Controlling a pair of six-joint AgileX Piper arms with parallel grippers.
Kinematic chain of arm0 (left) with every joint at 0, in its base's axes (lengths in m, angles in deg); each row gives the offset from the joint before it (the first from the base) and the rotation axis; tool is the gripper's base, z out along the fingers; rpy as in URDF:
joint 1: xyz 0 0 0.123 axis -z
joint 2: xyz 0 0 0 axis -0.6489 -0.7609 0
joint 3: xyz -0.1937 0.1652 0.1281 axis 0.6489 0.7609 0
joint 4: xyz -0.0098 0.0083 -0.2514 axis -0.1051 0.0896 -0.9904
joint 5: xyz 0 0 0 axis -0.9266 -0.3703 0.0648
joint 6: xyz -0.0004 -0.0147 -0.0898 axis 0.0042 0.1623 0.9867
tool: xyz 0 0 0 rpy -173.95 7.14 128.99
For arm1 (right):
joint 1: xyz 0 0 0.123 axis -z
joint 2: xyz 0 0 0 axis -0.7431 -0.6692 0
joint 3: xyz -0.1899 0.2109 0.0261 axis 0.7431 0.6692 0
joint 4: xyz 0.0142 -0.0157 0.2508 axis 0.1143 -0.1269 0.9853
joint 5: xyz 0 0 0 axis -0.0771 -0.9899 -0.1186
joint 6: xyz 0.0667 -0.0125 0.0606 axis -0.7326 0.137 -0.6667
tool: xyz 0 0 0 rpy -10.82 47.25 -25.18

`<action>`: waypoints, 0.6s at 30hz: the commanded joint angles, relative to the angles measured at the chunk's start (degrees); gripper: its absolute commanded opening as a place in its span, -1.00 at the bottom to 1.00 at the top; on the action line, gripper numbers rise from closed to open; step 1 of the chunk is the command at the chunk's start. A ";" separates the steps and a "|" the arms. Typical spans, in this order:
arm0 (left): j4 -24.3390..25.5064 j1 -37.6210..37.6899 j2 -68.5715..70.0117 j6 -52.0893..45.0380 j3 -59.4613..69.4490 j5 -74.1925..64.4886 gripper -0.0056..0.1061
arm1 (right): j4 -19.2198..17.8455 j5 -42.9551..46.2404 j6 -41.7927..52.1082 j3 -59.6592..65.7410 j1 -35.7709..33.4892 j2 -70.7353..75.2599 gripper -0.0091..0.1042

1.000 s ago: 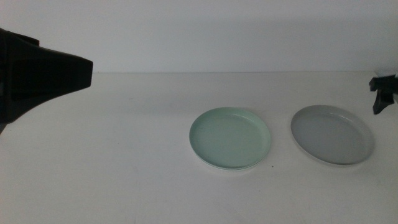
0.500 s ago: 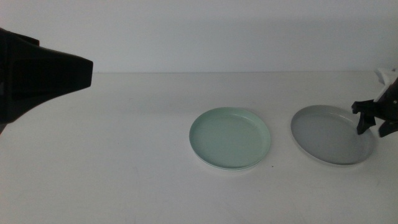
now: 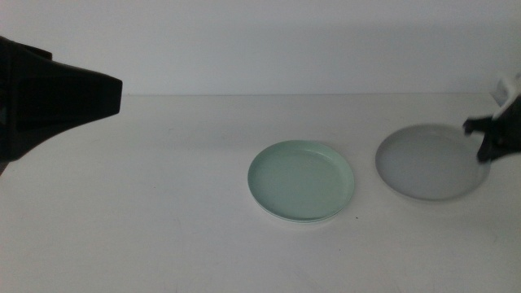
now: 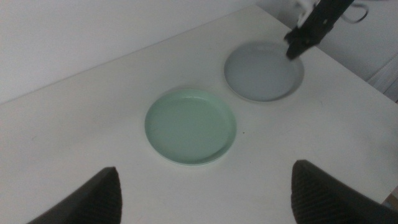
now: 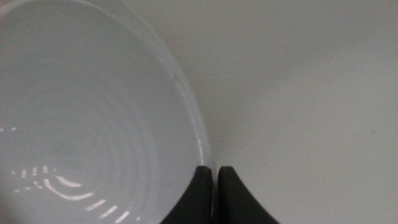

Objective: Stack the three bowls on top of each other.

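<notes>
Your left gripper [image 4: 202,193] waits high over the left of the table [image 3: 163,212], jaws spread wide and holding nothing.

Moving right, the mint green bowl [image 3: 301,181] lies flat near the middle of the table. In the middle view a thin pale rim shows under its near edge, which may be the white bowl beneath it, but you cannot be sure from these views. If so, one stacking step is done.

Further right, well apart from the green one, sits the grey bowl [image 3: 426,161]. Your right gripper [image 5: 216,196] is at that bowl's right edge, its jaws pressed nearly together and pinching the rim between them.

By my reading, the grey bowl is gripped but not yet stacked. What remains is to carry it left and set it on the green bowl.
</notes>
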 commanded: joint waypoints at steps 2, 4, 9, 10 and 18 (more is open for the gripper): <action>-2.08 -0.02 0.04 0.46 -1.31 3.81 0.71 | 2.78 -0.88 0.78 -4.70 0.39 8.74 -0.84; -2.08 -0.02 0.04 0.46 -1.31 3.81 0.71 | 5.26 -3.71 0.78 -7.90 0.27 10.00 -0.84; -2.08 -0.02 0.04 0.46 -1.31 3.81 0.71 | 10.34 -12.18 1.19 -16.69 -2.86 10.31 -0.84; -2.08 -0.02 0.04 0.46 -1.31 3.81 0.71 | 10.86 -12.55 1.14 -17.36 -3.87 10.31 -0.84; -2.08 -0.02 0.04 0.46 -1.31 3.81 0.71 | 11.22 -10.66 -0.25 -17.65 -15.49 7.98 -0.84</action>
